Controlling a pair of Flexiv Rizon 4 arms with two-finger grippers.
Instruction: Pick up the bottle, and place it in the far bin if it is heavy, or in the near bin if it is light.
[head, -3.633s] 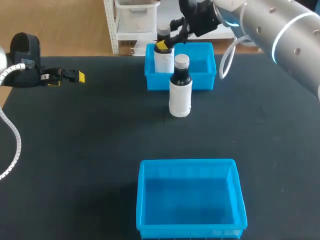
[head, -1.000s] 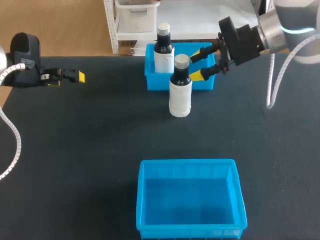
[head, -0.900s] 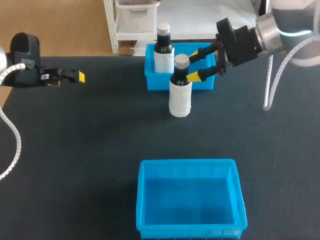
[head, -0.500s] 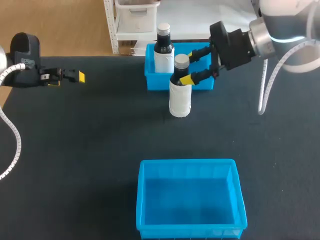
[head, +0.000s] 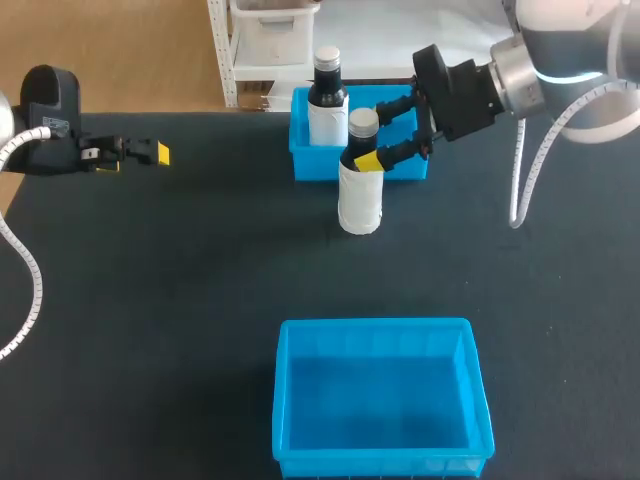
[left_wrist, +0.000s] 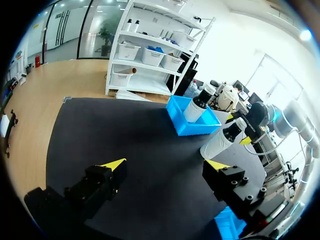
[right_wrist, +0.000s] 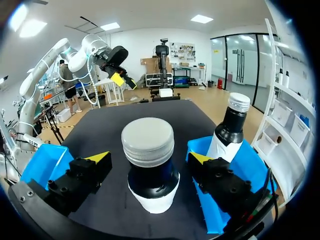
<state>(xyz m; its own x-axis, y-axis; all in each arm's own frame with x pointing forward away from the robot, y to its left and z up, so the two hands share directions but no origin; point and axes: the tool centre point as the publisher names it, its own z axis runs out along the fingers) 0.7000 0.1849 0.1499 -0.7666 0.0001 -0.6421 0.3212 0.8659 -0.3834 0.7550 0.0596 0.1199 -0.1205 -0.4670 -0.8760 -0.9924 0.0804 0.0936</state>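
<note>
A dark bottle (head: 360, 185) with a white label and grey cap stands upright on the black table, just in front of the far blue bin (head: 412, 140). My right gripper (head: 378, 134) is open, its yellow-tipped fingers on either side of the bottle's neck. In the right wrist view the bottle (right_wrist: 149, 172) stands between the fingers (right_wrist: 99, 158) with a gap on each side. The near blue bin (head: 375, 326) has nothing in it. My left gripper (head: 150, 152) hangs open at the far left, away from the bottle (left_wrist: 219, 143).
A second dark bottle (head: 327, 100) stands upright in the far bin's left part, close behind the right gripper; it also shows beside the right gripper as bottle (right_wrist: 227, 130). Bare black table lies between the two bins.
My right gripper has moved from the second bottle in the far bin to straddling the table bottle's neck, opening wider. The bottle and my left arm have not moved.
</note>
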